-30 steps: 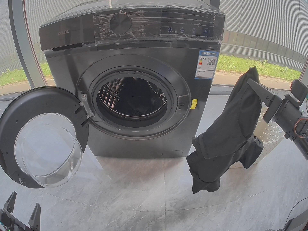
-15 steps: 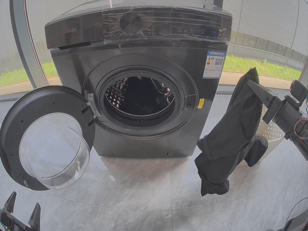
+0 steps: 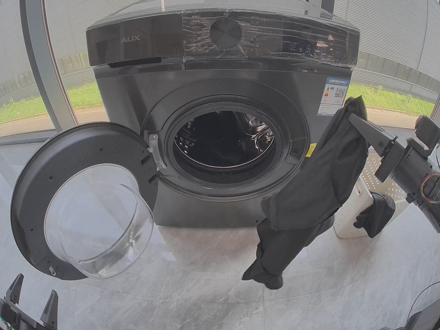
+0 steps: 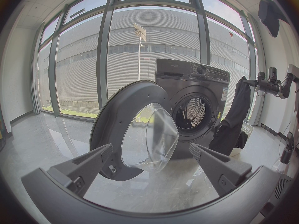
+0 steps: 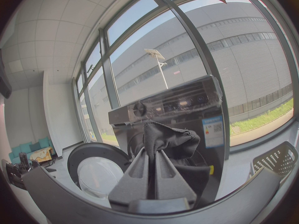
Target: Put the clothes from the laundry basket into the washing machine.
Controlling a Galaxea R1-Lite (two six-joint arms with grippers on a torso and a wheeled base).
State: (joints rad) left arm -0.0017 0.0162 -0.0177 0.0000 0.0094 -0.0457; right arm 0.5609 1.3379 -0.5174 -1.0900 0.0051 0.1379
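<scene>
- The washing machine (image 3: 220,83) sits nearer the middle of the head view than a second ago. The whole scene has slid to the right together, so it is the camera that has turned, not the machine.
- Its round door (image 3: 27,198) stands swung wide to the left, glass bowl facing out. The drum (image 3: 224,138) behind it is open and dark.
- The dark garment (image 3: 321,179) now hangs across the machine's right front edge, just beside the drum opening. Before, it hung clear to the right of the cabinet. Its lower end trails left, above the grey floor (image 3: 192,271).
- The white laundry basket (image 3: 350,214) stands at the machine's right. More of its rim shows than earlier, with a dark fold draped on it. Whether that fold joins the hanging garment cannot be told.
- The right arm reaches in from the right at about the height of the drum's top, held as it was. The right gripper (image 3: 355,120) points left toward the machine, its fingers (image 5: 140,168) pressed together on the garment's top edge.
- The left gripper (image 3: 35,286) stays low at the near left, aimed at the door, fingers (image 4: 90,159) wide apart and holding nothing.
</scene>
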